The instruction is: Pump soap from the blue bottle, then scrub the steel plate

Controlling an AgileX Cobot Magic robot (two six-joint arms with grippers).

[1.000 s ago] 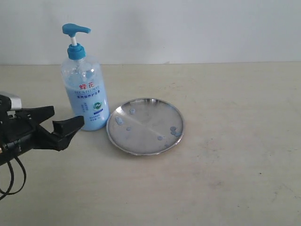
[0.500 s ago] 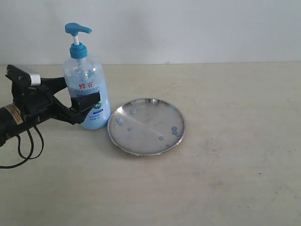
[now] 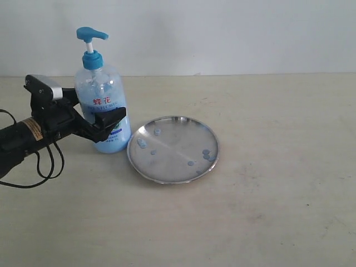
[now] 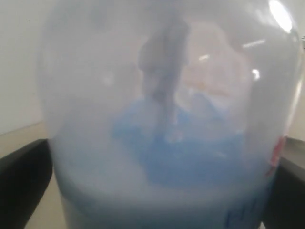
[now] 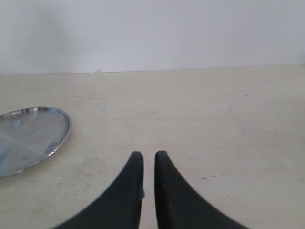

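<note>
The blue bottle (image 3: 103, 105) stands upright at the left of the table, its blue pump head (image 3: 89, 34) up and pale blue soap filling its lower half. My left gripper (image 3: 92, 114) is open and straddles the bottle's body, one finger (image 3: 111, 119) in front and the other behind. In the left wrist view the bottle (image 4: 167, 143) fills the picture between the two dark fingers (image 4: 24, 186). The steel plate (image 3: 173, 148) lies just right of the bottle, with small soap drops (image 3: 206, 153) on it. My right gripper (image 5: 146, 155) is shut and empty above bare table, with the plate (image 5: 28, 138) off to one side.
A pale wall runs along the far edge of the beige table (image 3: 278, 194). The left arm's black cable (image 3: 39, 169) loops over the table at the left edge. The right arm is outside the exterior view.
My left gripper has risen from the table and moved right, so its open fingers now straddle the bottle. The plate has stayed put.
</note>
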